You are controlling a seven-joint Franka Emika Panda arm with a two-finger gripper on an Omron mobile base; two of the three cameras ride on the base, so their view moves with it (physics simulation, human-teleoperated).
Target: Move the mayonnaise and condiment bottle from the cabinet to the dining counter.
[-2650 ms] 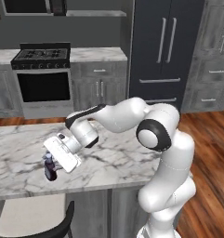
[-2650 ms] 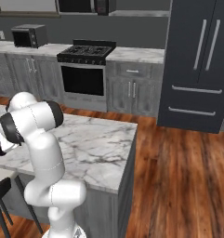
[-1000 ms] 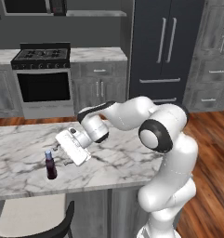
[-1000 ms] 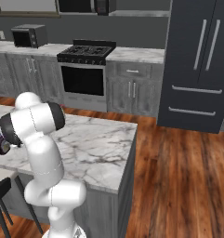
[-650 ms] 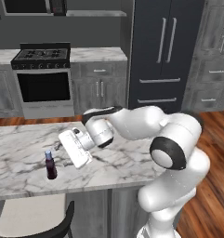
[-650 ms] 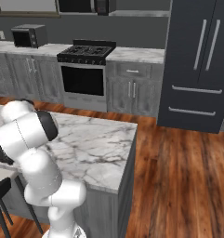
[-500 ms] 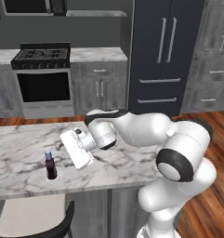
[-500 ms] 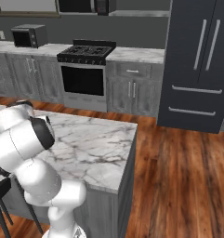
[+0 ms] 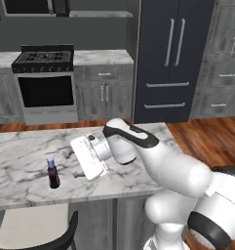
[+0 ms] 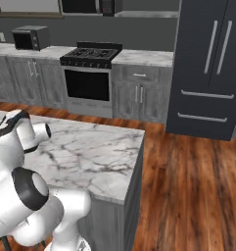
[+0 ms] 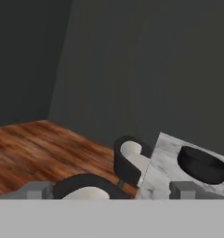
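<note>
Bottle [image 9: 52, 173]: upright on the marble tabletop [image 9: 21, 161], long axis vertical, left of the gripper [image 9: 79, 174] and apart from it. Jaws: free of the bottle; whether apart or together cannot be told. Mayonnaise: not located.

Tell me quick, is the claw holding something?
Claw: open, holding nothing. The bottle stands apart from it on the counter.
</note>
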